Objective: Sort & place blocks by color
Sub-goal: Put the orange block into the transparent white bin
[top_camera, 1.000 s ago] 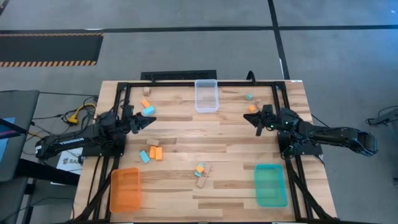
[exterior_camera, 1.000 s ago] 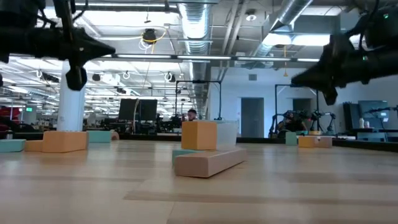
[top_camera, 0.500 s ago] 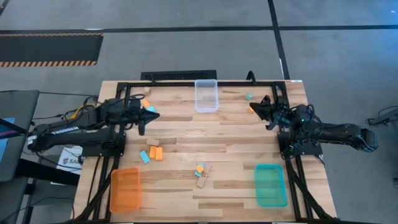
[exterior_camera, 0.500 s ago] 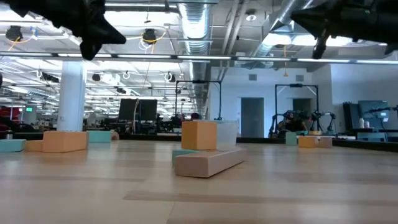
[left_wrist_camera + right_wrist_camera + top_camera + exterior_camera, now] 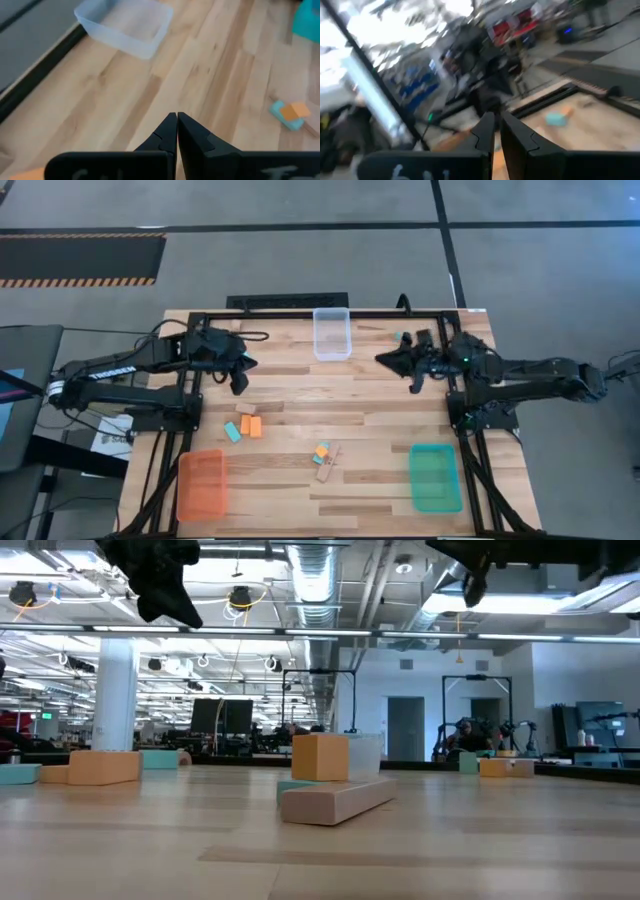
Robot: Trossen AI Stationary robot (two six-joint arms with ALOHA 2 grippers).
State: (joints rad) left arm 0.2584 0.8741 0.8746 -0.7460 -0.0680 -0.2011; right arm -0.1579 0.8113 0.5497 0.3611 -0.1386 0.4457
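Small orange, teal and tan blocks lie scattered on the wooden table. A tan (image 5: 246, 409), an orange (image 5: 250, 426) and a teal block (image 5: 232, 432) sit left of the middle. An orange-and-teal pair (image 5: 321, 451) rests beside a long tan block (image 5: 327, 468) near the middle. A teal block (image 5: 398, 337) lies at the far right. My left gripper (image 5: 240, 375) hovers shut above the far left part, seen in its wrist view (image 5: 177, 131). My right gripper (image 5: 384, 360) hovers slightly open above the far right part, pointing left. Neither holds anything.
The clear tray (image 5: 332, 333) stands at the far edge in the middle, the orange tray (image 5: 202, 485) at the near left corner, the teal tray (image 5: 435, 477) at the near right. A black frame (image 5: 300, 312) borders the table. Bare wood stretches between the two grippers.
The right gripper has risen further above the table top. The right gripper has swung toward the far edge, then toward the table's left, and now points left. The left gripper has turned almost in place. No block has moved.
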